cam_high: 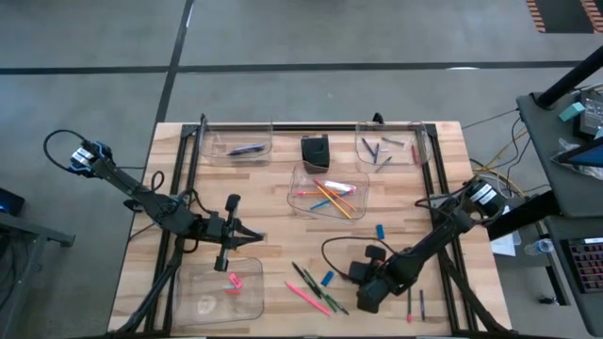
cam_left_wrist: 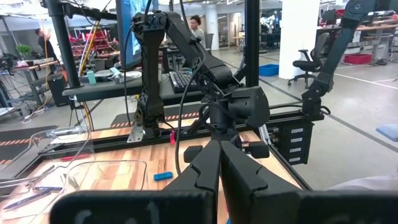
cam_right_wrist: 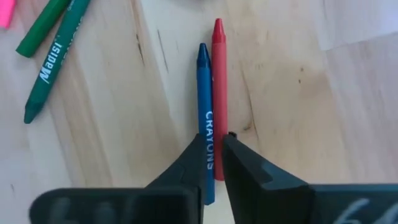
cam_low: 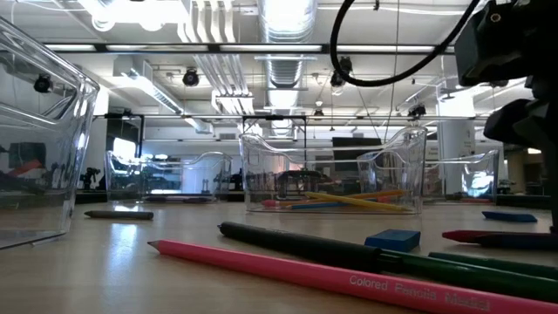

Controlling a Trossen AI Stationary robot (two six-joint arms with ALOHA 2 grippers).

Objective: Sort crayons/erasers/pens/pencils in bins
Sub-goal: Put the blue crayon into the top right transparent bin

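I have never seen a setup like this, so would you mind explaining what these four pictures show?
It is a two-armed robot sorting stationery into clear bins on a wooden table. One picture looks straight down, one looks level across the tabletop, and two come from cameras on the wrists. The left gripper is shut and empty, hanging near the bin with pink erasers. The right gripper is down at the table, nearly shut just above a blue crayon that lies against a red crayon. Loose pencils and a blue eraser lie close by. The middle bin holds pencils.
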